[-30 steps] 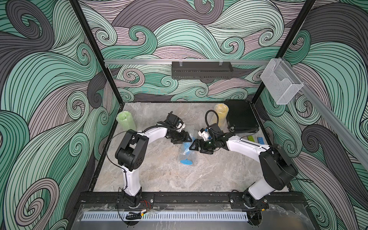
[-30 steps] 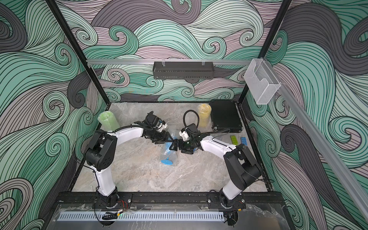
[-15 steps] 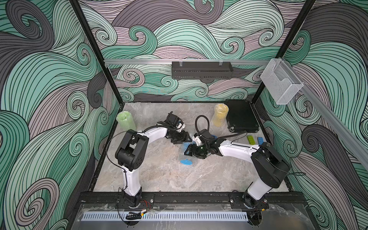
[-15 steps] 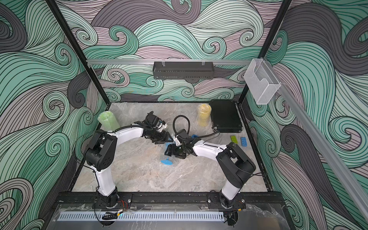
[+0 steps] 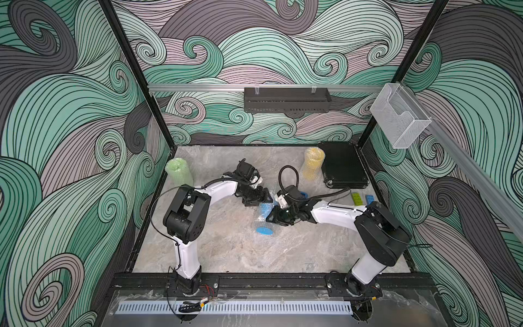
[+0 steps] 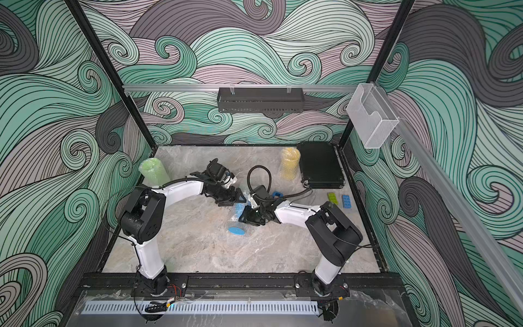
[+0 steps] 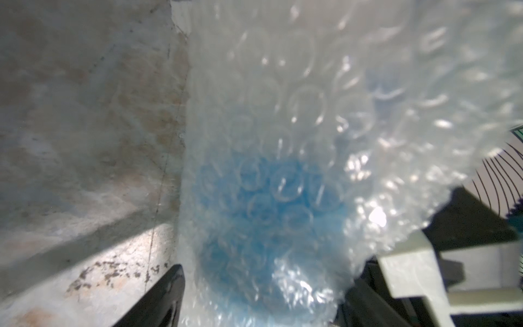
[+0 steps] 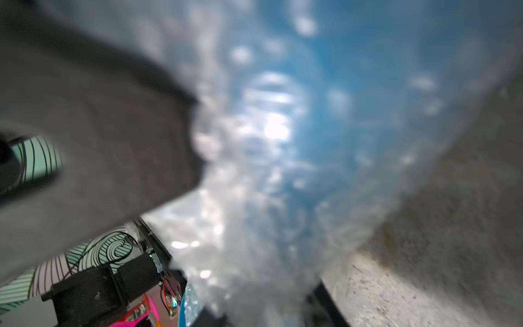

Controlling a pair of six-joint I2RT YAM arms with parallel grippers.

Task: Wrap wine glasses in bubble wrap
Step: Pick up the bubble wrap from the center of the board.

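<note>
Right end effector swung inward, seemingly pinching bubble wrap | left end effector apart

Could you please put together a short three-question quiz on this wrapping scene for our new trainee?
1. True or false: the green goblet by the left wall stands bare, unwrapped.
2. Which goblet is between the left gripper and the right gripper? A yellow, B blue, C green.
3. Fill in: the yellow goblet stands next to a ____ case.
Key: 1 false, it is wrapped. 2 B, the blue goblet, its foot poking out of the bubble wrap. 3 black.
</note>
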